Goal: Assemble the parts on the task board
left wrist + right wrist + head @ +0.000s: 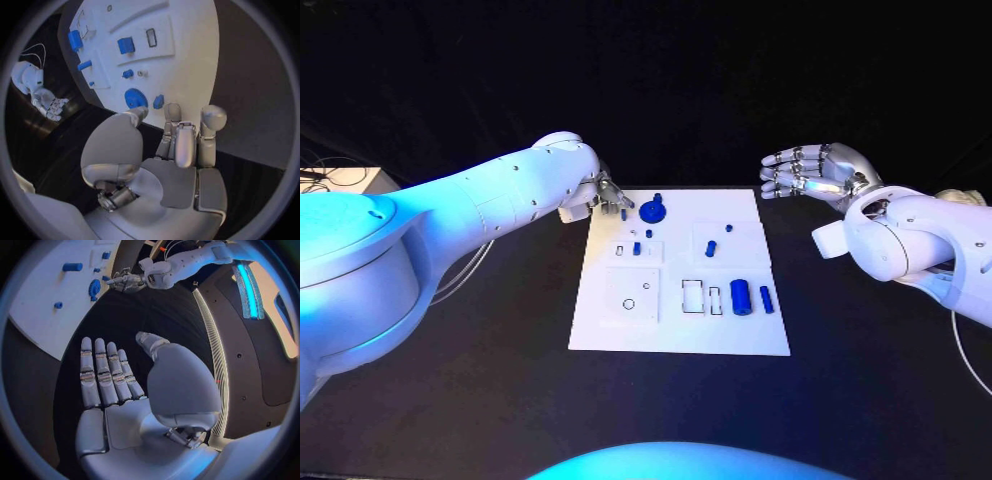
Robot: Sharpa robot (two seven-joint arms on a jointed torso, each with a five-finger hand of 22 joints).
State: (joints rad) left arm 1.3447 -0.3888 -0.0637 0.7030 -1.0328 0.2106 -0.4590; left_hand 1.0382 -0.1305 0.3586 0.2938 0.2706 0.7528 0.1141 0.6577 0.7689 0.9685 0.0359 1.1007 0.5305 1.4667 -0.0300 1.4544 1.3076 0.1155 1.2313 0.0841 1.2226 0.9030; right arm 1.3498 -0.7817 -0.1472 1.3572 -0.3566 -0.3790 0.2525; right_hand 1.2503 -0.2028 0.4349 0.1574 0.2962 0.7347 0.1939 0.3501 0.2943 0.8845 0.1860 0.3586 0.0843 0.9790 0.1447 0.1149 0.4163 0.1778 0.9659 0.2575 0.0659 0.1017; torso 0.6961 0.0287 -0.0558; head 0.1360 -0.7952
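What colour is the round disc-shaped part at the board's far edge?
Blue. The round part shows best in the head view, on the white task board.

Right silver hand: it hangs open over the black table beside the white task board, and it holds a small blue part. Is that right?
Not quite. The right silver hand is open beside the white task board, but it holds nothing: the right wrist view shows a bare palm and straight fingers. The small blue parts lie on the board.

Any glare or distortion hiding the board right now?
Head view: cyan light washes the left arm, white task board evenly lit, parts readable. Left wrist view: fisheye curves the board's edges behind the left hand. Right wrist view: bright cyan strip glares at the rim.
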